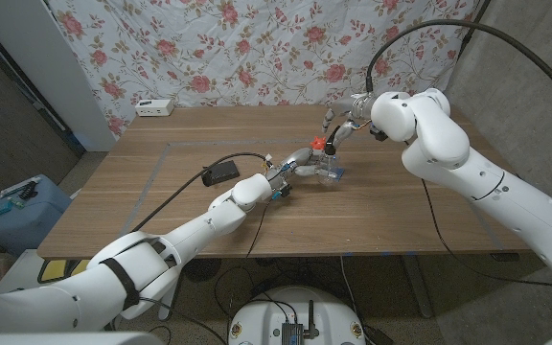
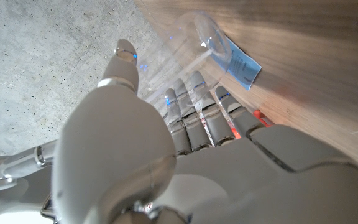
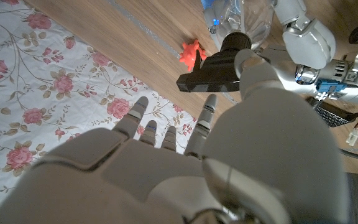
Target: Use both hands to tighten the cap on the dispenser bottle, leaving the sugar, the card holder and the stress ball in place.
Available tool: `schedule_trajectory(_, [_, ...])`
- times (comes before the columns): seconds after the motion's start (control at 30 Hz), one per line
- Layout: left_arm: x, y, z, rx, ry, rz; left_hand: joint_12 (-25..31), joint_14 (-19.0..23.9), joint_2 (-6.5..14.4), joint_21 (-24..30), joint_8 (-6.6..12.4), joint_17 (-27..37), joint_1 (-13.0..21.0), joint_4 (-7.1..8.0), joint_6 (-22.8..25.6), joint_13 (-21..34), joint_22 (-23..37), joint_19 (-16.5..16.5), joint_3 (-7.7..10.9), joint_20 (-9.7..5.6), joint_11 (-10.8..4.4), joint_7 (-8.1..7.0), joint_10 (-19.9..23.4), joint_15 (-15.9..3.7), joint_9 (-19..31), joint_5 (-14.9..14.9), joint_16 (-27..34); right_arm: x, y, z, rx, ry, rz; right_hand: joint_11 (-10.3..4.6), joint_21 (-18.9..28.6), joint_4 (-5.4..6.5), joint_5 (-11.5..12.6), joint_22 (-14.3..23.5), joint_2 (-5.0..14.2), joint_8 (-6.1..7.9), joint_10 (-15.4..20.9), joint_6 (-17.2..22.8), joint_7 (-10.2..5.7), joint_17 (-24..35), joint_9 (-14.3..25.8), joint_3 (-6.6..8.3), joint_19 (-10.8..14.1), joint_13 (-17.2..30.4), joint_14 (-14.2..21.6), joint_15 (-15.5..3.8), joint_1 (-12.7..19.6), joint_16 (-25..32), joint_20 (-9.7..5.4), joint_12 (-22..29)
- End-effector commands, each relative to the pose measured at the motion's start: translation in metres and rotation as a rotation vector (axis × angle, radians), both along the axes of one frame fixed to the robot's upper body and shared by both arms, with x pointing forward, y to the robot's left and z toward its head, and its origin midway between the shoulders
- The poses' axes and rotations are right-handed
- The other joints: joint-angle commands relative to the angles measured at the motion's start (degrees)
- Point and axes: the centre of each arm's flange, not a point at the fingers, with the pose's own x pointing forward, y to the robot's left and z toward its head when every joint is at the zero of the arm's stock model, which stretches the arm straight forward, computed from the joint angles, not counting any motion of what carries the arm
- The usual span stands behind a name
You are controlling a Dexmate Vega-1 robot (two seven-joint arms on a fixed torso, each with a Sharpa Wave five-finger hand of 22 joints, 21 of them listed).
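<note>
A clear plastic dispenser bottle (image 1: 331, 170) with a blue label stood on the wooden counter (image 1: 161, 182), just right of the frame's centre. The left hand (image 1: 295, 165) had its fingers (image 2: 197, 93) wrapped around the bottle's body. The right hand (image 1: 345, 129), above it, was open beside the black pump cap (image 3: 216, 68). A flat black object (image 1: 221, 173) lay on the counter, left of the bottle. A small red thing (image 3: 190, 52) lay near the bottle.
</note>
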Motion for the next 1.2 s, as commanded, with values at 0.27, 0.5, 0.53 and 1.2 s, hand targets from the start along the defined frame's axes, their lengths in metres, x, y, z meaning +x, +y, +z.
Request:
schedule_trajectory(0.27, [0.0019,0.0002,0.0019,0.002,0.001,-0.001,0.11,0.43,5.89,0.0,0.33,0.29,-2.56,2.8,5.91,0.35,0.15,-0.14,3.37,-4.69,-0.04,-1.44,0.56,-4.67,0.17,-0.09,0.32,0.0006,0.0046,0.0004,0.019,0.014,-0.035,1.01,0.58,2.31,-1.11,0.19,-0.07,0.15,1.72,0.8,0.01,0.39,-0.11,-2.34,1.17,0.11,0.68,0.5,-5.71,0.86,0.73,1.01])
schedule_trajectory(0.5, [0.0025,-0.0003,0.0024,0.004,0.001,-0.001,0.1,0.45,5.91,0.0,0.3,0.31,-2.63,2.85,5.87,0.38,0.15,-0.12,3.35,-4.7,-0.02,-1.49,0.59,-4.6,0.17,-0.1,0.35,-0.0016,0.0069,-0.0015,0.02,-0.015,-0.057,1.26,0.67,3.38,-1.72,0.18,-0.32,1.25,4.6,4.44,0.24,0.37,-0.28,-3.71,2.03,0.07,2.22,-0.02,-8.92,1.43,0.74,1.79])
schedule_trajectory(0.53, [0.0027,-0.0003,0.0024,0.004,0.001,-0.001,0.1,0.47,5.91,0.0,0.3,0.3,-2.63,2.85,5.87,0.38,0.15,-0.13,3.36,-4.7,0.0,-1.46,0.59,-4.59,0.17,-0.1,0.35,-0.0018,0.0072,-0.0017,0.019,-0.019,-0.061,1.24,0.7,3.46,-1.76,0.18,-0.42,1.3,4.91,4.7,0.23,0.37,-0.32,-3.87,2.2,0.07,2.37,-0.07,-9.23,1.48,0.69,1.87])
schedule_trajectory(1.2, [0.0036,-0.0003,0.0008,0.003,0.007,-0.002,0.07,0.49,5.86,0.02,0.31,0.28,-2.68,2.86,5.97,0.46,0.15,-0.06,3.37,-4.52,-0.03,-1.48,0.64,-4.59,0.17,-0.12,0.33,0.0001,0.0092,-0.0048,0.011,-0.029,-0.152,1.94,0.82,5.03,-2.28,0.19,-0.6,2.05,9.62,9.32,3.54,0.4,-0.77,-5.9,3.99,0.03,5.29,-0.97,-14.1,2.35,0.09,2.7])
